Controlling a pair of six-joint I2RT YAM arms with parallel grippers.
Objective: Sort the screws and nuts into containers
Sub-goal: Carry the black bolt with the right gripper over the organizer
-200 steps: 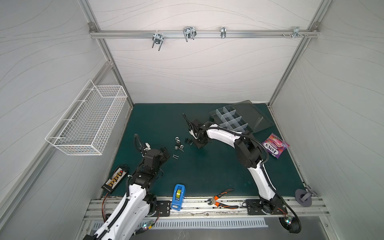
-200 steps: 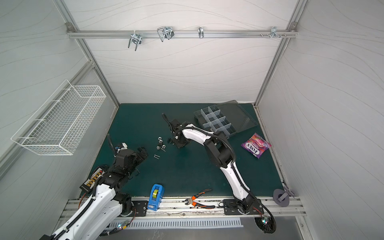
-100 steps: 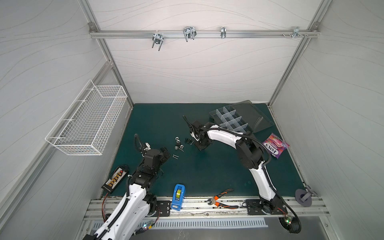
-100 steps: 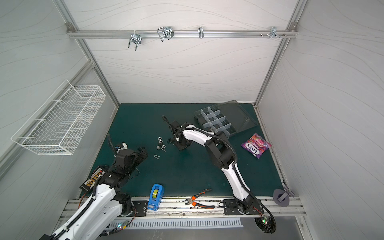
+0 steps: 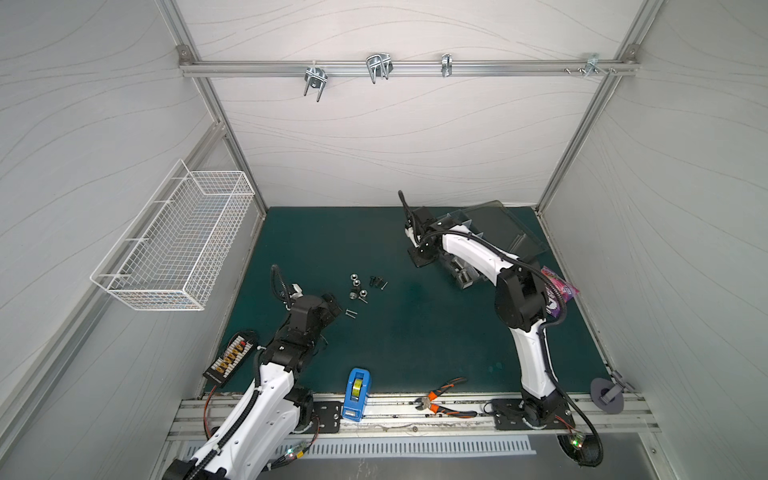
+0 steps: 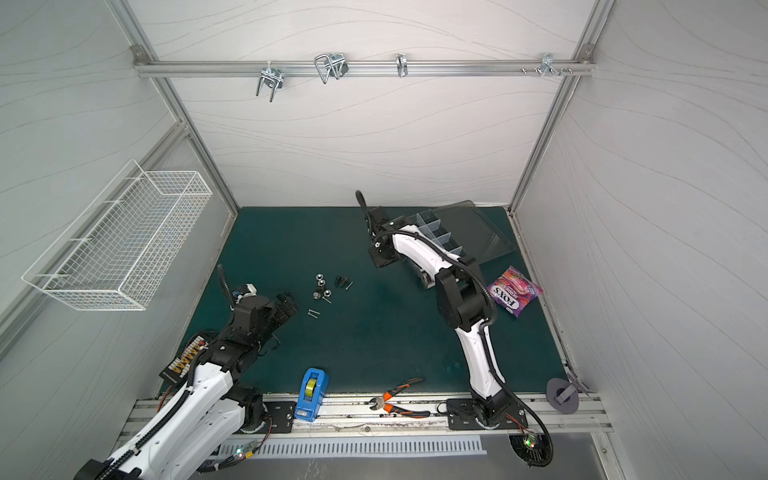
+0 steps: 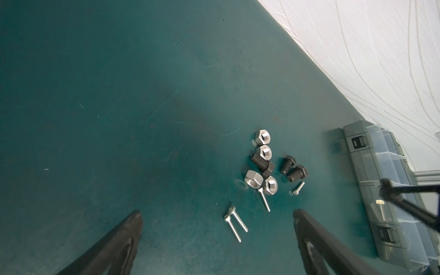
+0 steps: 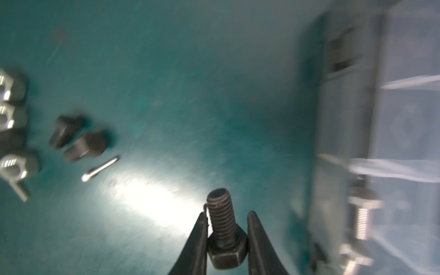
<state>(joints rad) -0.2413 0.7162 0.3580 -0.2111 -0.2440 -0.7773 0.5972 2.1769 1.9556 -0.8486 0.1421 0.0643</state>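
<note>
Your left gripper [image 7: 216, 213] hangs low over the mat [image 7: 119, 95] with its jaws spread wide and nothing between them. It sits just short of the pile, probably so it can take the two thin screws [image 7: 234, 223] lying side by side nearest it while leaving the other arm room. Beyond those, four silver nuts [image 7: 262, 137] and three black bolts [image 7: 296, 173] lie bunched and partly touching, with two more thin screws at the edges, so you'll want to pick from the outside in. Well to the right of the pile, your right gripper [image 8: 226, 213] is clamped on a bolt [image 8: 225, 238], just beside the box [image 7: 364, 171]. It pinches the hex head across its flats, which likely keeps the piece from rolling and leaves the shank free to drop cleanly. That bolt is matte black and stubby, with coarse thread and a blunt end pointing away from the wrist. The box stands open, lid back, and something silver and threaded shows in one compartment, too blurred to name.
</note>
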